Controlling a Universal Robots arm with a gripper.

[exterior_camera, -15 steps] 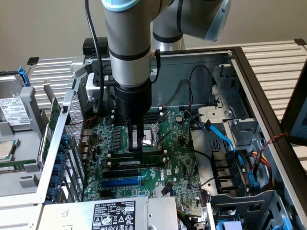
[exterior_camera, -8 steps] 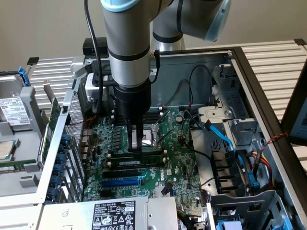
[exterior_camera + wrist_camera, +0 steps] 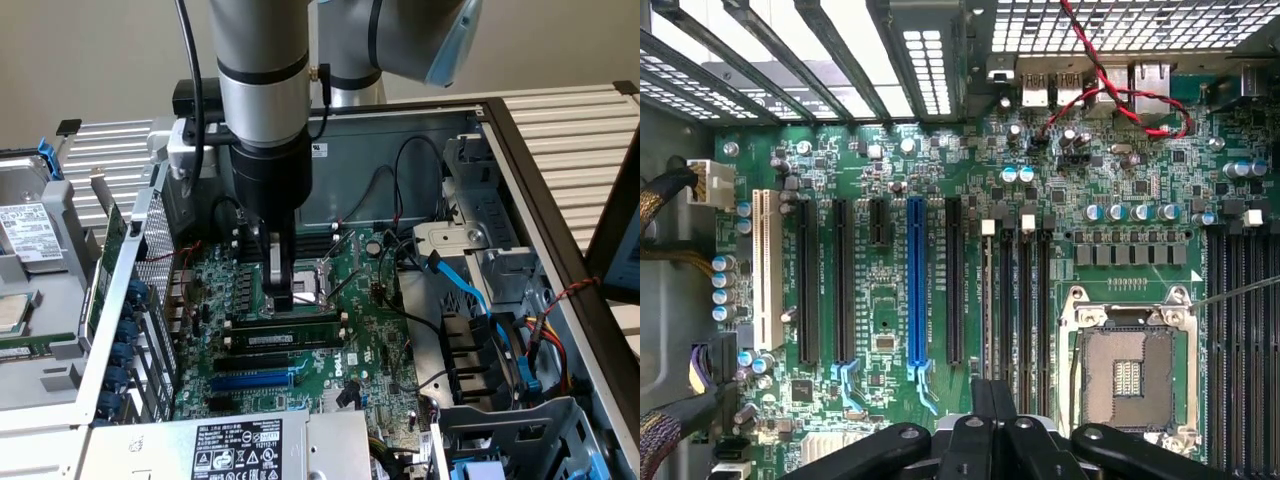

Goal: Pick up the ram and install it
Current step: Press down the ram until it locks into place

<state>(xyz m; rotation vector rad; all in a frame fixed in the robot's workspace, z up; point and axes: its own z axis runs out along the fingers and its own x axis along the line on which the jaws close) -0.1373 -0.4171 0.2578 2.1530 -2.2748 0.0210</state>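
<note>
So the arm is hanging straight down over the open computer case (image 3: 520, 160), with the gripper (image 3: 281, 300) above the motherboard (image 3: 380, 330). The jaws are pinched fully closed, and the tips are around the top edge of the ram (image 3: 285, 328), near its middle. I can't tell whether they're clear of it, just pressing on it or actually pinching it.

The ram stands upright on its long edge in a slot on the motherboard, just on the near side of the silver processor socket (image 3: 325, 275). Its white label strip faces the exterior camera. In the wrist view the gripper (image 3: 990, 400) fingers come together right over the thin edge of the stick (image 3: 987, 300), beside the processor socket (image 3: 1130, 375) and the long blue slot (image 3: 917, 285). A red and black wire (image 3: 1110, 85) loops across the motherboard (image 3: 880, 320) above the socket.
</note>
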